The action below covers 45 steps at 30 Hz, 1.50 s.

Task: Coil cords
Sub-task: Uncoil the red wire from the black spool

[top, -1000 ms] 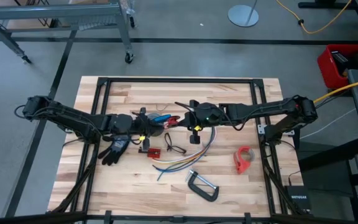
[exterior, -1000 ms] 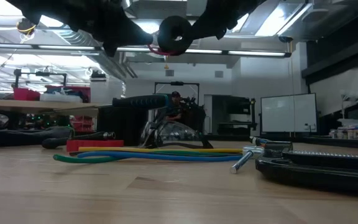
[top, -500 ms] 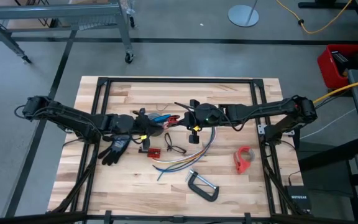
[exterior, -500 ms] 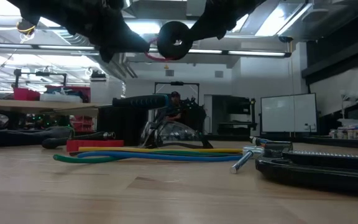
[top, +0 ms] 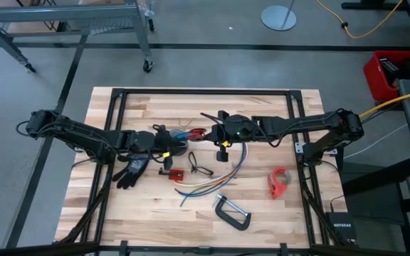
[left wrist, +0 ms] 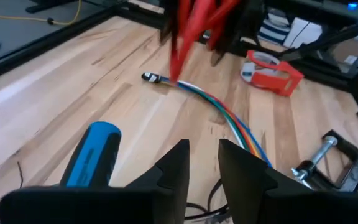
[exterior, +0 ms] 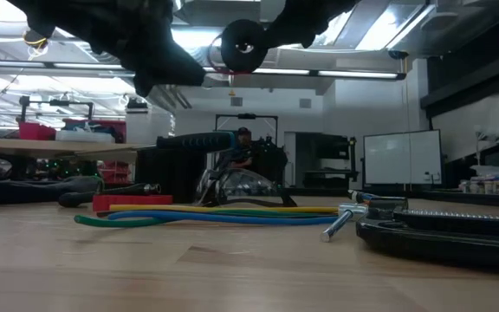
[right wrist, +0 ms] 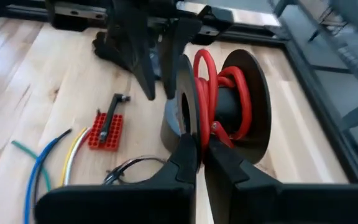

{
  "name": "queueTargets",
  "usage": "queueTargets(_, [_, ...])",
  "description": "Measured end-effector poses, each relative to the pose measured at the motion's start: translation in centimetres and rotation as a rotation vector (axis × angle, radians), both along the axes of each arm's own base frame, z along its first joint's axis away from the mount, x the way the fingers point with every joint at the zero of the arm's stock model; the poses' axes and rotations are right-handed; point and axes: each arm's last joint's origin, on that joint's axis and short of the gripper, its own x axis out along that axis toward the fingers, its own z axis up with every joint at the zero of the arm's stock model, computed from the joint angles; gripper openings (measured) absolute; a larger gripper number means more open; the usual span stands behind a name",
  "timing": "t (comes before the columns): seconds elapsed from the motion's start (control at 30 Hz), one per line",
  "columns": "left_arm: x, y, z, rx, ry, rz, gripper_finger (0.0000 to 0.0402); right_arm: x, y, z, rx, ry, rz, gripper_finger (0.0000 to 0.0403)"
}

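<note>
- Two dark arms reach inward from opposite sides over a pale wooden tabletop (top: 262, 213), both raised clear of the wood and meeting near its middle.
- The right gripper (right wrist: 199, 163), fingers pressed together, pinches the rim of a black spool wound with red cord (right wrist: 211, 93); seen from table height, the spool hangs high above the surface.
- The left gripper (left wrist: 202, 163), fingers slightly spread and holding nothing, hovers just beside the spool, facing the right arm; the red cord shows blurred ahead of it.
- A long bundle of yellow, blue, green and purple strands (top: 223, 178) lies loose on the tabletop below the right gripper, curving toward the near edge.
- A thin black wire (top: 199, 169) forms a small loop between the bundle and a red block (top: 174, 173).
- A black glove (top: 131, 171) rests under the left arm.
- A blue-handled tool (left wrist: 91, 155) sits raised off the wood below the left gripper.
- A red tape dispenser (top: 279, 182) sits well apart toward the right side, and a metal C-clamp (top: 232, 212) lies near the front edge.
- Around the tabletop is grey floor, with a thick yellow cable (top: 393, 103) running off at the right and a metal rack (top: 70, 21) at the upper left.
- Beyond the tabletop, the table-height view shows a workshop with ceiling lights, benches and a whiteboard (exterior: 396, 158).
</note>
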Motion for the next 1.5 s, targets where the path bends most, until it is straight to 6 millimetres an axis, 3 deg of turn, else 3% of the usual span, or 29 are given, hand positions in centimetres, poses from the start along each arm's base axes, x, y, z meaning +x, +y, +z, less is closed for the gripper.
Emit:
queueTargets(0.33, [-0.4, -0.1, 1.0, 0.001, -0.05, -0.01, 0.0084, -1.1, 0.4, -0.2, 0.09, 0.194, 0.126, 0.0015])
queueTargets(0.57, [-0.1, -0.2, 1.6, -0.036, -0.131, -0.006, 0.0084, -0.8, 0.9, 0.1, 0.173, 0.154, 0.247, 0.0015])
queueTargets(0.77, [0.0, -0.5, 2.2, -0.016, -0.192, -0.029, 0.0084, -0.6, 0.9, 0.3, 0.169, 0.124, 0.247, 0.0015])
queueTargets(1.17, [-0.3, -2.5, 1.8, -0.032, -0.147, -0.133, 0.0084, -0.1, 0.7, 1.1, 0.137, 0.025, 0.203, 0.0015])
queueTargets(1.5, [-0.4, -2.9, 1.9, -0.003, -0.151, -0.153, 0.0084, 0.1, 0.7, 1.4, 0.138, -0.013, 0.205, 0.0015])
